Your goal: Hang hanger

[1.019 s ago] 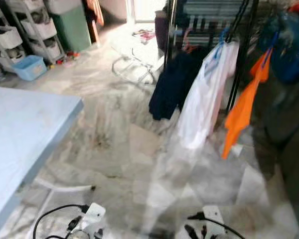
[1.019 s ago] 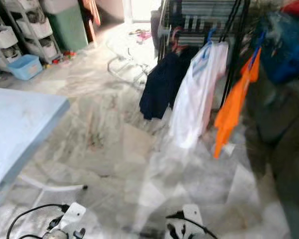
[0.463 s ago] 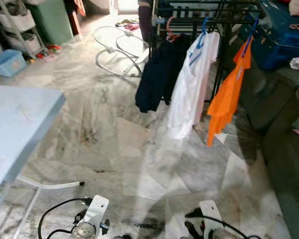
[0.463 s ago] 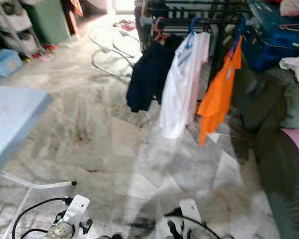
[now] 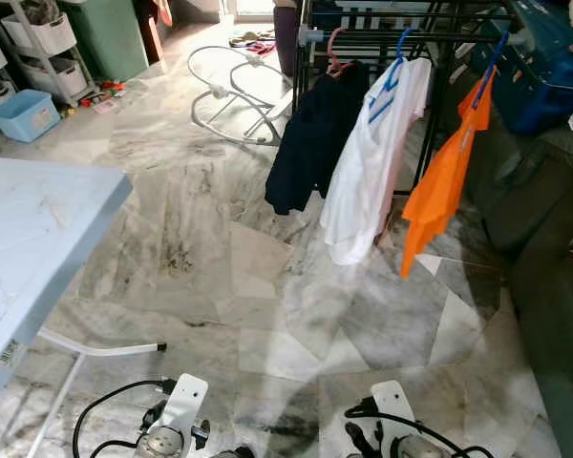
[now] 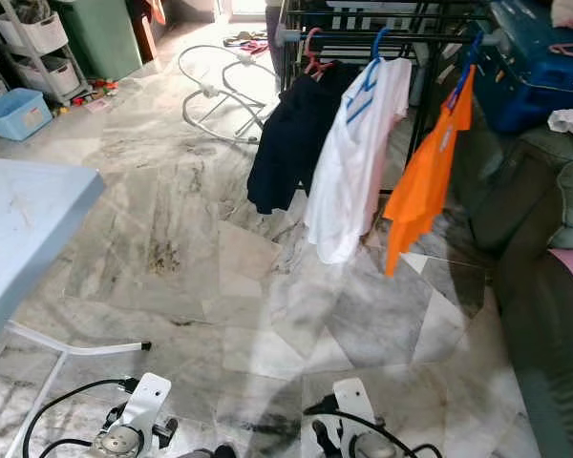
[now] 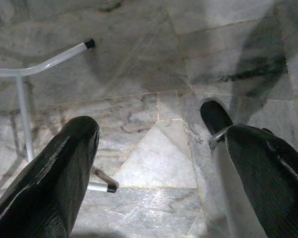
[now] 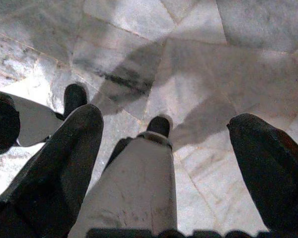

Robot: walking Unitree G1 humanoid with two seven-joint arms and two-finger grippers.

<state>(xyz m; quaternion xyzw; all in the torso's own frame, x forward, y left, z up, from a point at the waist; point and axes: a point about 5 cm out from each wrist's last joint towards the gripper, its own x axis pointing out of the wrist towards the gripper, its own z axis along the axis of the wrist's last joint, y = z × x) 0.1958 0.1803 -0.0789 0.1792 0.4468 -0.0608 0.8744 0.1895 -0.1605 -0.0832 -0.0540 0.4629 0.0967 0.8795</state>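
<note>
Three hangers hold clothes on the black drying rack (image 5: 439, 38) ahead: a pink hanger (image 5: 336, 52) with a navy garment (image 5: 310, 143), a blue hanger (image 5: 398, 55) with a white shirt (image 5: 368, 167), and another blue hanger (image 5: 492, 62) with an orange shirt (image 5: 439, 181). The left gripper (image 7: 159, 163) and right gripper (image 8: 164, 148) both hang low over the marble floor (image 5: 220, 258), each with its two fingers spread wide and empty. A light blue table (image 5: 29, 248) stands to the left, one blue bin (image 5: 24, 114) beyond it.

Marble floor (image 5: 220, 286) under clothes rack (image 5: 430, 38)
</note>
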